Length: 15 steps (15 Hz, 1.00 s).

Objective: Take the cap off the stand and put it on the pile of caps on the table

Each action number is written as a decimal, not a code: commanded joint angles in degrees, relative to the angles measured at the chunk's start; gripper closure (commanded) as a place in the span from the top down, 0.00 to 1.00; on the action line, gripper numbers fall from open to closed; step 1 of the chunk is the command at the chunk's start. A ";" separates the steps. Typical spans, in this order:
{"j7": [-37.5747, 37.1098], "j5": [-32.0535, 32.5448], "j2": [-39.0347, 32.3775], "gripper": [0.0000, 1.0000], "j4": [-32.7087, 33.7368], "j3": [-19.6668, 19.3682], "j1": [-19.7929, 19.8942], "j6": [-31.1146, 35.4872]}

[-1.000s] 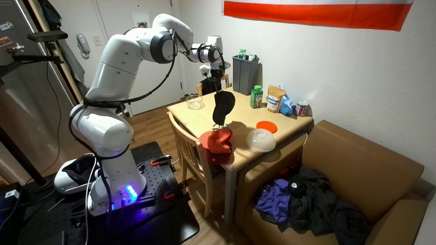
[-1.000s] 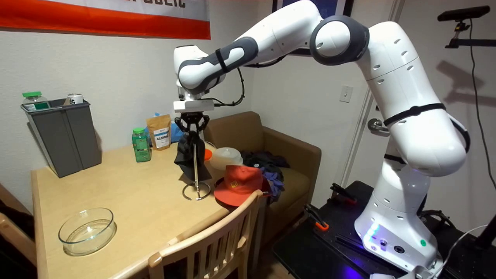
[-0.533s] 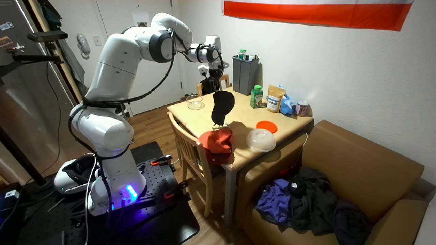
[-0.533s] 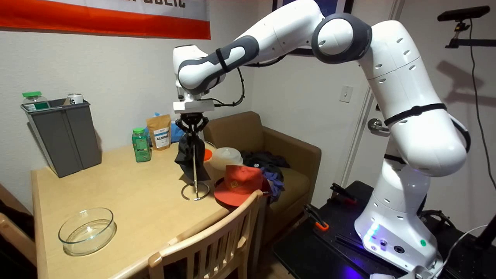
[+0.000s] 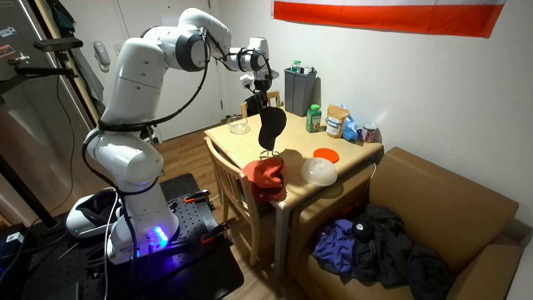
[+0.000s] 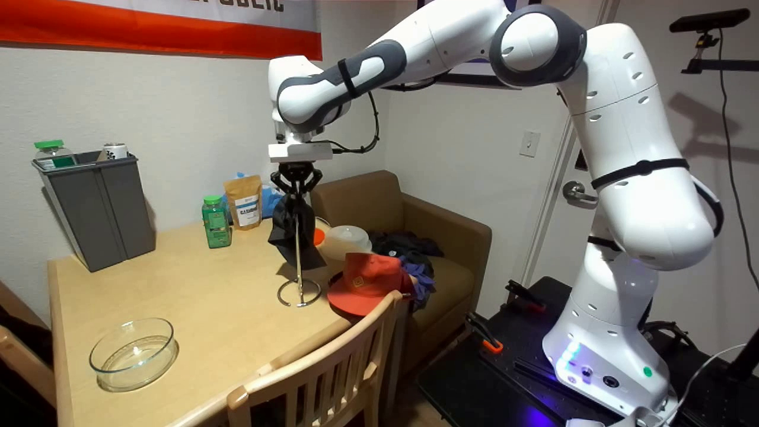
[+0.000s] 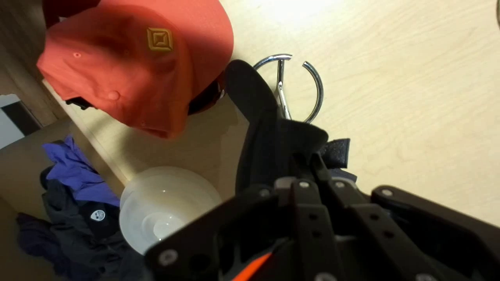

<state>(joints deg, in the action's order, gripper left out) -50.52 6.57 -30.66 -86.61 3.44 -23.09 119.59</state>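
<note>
The black cap [image 5: 272,127] hangs brim-down at the metal stand [image 5: 270,155] in both exterior views. In an exterior view the stand's rod [image 6: 298,261] runs up in front of the cap [image 6: 284,231]. My gripper [image 6: 297,193] is directly above, its fingers shut on the cap's upper edge. In the wrist view the fingertips [image 7: 308,157] are close together at the cap [image 7: 265,156], and the stand's top is hidden. The pile of red caps [image 6: 367,284] lies beside the stand's base on the corner of the light wood table [image 6: 207,284]; it fills the upper left of the wrist view [image 7: 129,70].
A translucent bowl [image 5: 319,171] and an orange disc [image 5: 326,155] lie near the pile. A glass bowl [image 6: 133,356], green bottle [image 6: 216,222], brown bag [image 6: 244,203] and grey bin [image 6: 98,207] stand on the table. A wooden chair [image 6: 332,362] stands against the edge.
My gripper has risen a little, and the cap has come up with it along the rod. The stand and the red caps have not moved.
</note>
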 commanded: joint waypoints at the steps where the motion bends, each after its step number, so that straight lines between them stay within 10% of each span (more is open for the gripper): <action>1: 0.75 1.45 7.81 0.01 -6.59 0.38 0.34 0.29; 15: -3.88 11.67 26.71 0.01 -15.34 2.23 2.44 1.07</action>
<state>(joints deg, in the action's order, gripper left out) -51.43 16.38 -9.86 -95.33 3.84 -22.48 119.59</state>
